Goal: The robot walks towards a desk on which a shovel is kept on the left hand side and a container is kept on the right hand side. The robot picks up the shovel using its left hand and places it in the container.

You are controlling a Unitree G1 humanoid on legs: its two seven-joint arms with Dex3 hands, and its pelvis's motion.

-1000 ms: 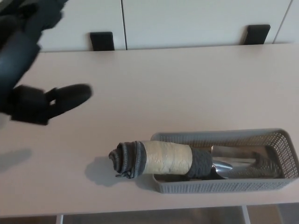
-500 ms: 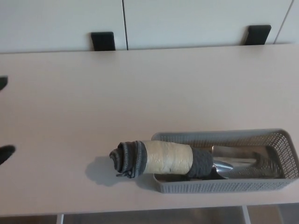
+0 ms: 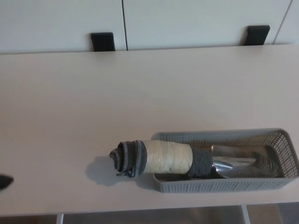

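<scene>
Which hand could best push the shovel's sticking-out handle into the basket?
Probably the left: the shovel's handle pokes over the container's left end, and a sliver of the left hand shows at the picture's left edge; the right is out of view.

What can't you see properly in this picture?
- Robot hand, head view: only a dark tip shows at the left edge; open or shut can't be told.
- Other robot hand: out of view.
- Shovel blade: partly hidden by the basket wall.
- Desk: cut off by the picture edges.

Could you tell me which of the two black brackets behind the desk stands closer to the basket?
The right bracket, above the basket's end; the left bracket sits further left.
</scene>
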